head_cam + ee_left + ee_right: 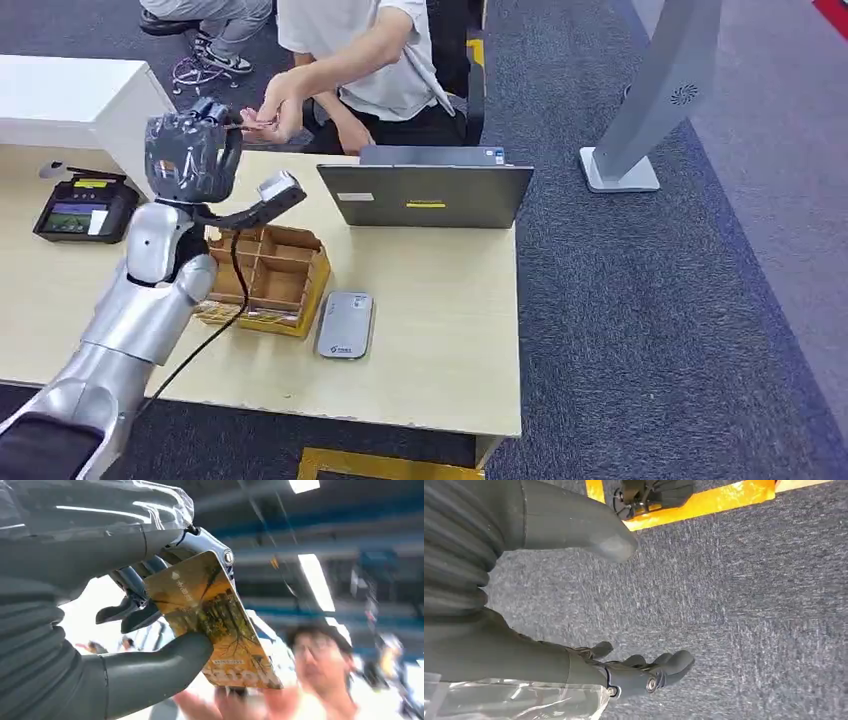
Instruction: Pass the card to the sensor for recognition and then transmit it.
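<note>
My left hand (190,150) is raised over the back of the desk, towards a seated person. In the left wrist view that hand (150,610) pinches a yellow-brown card (215,620) between thumb and fingers. The person's hand (268,112) reaches to my fingertips, and its fingers (220,702) show blurred at the card's far end. A grey card sensor (346,323) lies flat on the desk beside a box. My right hand (624,672) hangs over the blue-grey carpet, fingers apart and holding nothing.
A yellow divided cardboard box (268,275) stands under my left forearm. An open grey laptop (425,192) sits at the desk's back edge, a black payment terminal (82,208) at far left. A white stand (650,100) rises on the carpet to the right.
</note>
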### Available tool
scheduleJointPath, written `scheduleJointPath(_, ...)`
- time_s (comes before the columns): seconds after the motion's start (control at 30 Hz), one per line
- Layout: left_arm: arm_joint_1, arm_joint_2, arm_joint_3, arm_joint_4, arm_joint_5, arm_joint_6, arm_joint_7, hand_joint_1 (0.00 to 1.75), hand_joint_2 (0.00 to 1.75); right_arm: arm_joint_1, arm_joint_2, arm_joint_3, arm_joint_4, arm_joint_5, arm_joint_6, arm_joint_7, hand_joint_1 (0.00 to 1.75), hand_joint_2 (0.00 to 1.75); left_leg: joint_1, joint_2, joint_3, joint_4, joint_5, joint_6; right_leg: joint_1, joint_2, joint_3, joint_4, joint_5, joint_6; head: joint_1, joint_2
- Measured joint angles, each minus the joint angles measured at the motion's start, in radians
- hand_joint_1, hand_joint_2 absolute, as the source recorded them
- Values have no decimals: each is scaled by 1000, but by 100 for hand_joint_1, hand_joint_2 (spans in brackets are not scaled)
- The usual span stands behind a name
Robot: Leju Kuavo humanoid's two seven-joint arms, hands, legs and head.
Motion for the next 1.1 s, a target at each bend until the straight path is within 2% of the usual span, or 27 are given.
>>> scheduleJointPath(0.07,-70,16,11,89,-21,35,1,175,175,-4,2,13,0,17,0,14,0,175,1,0,0,0,1,-1,1,0,0,0,0,-1,1,0)
scheduleJointPath(0.1,-167,43,34,225,-44,27,19,175,175,-13,5,27,1,33,1,28,0,175,2,1,-1,0,2,-2,2,1,-2,1,2,-3,1,0)
scheduleJointPath(0.2,-282,65,72,381,-48,11,32,175,175,-17,9,43,2,42,2,37,0,175,2,3,0,0,3,-3,2,3,-3,1,3,-4,-1,0)
scheduleJointPath(0.47,-338,74,99,532,-32,10,25,175,175,-22,13,62,3,49,2,39,0,175,2,1,-1,-1,3,-3,2,1,-3,2,2,-5,-1,0)
scheduleJointPath(0.5,-341,74,99,545,-32,6,22,0,175,-22,14,63,3,49,2,39,0,175,1,1,-1,-1,3,-3,2,1,-3,1,2,-4,-1,0)
scheduleJointPath(1.1,-352,74,122,598,-9,8,2,0,175,-24,15,69,5,51,5,39,0,175,2,1,-2,-1,3,-3,2,1,-3,1,2,-4,-1,0)
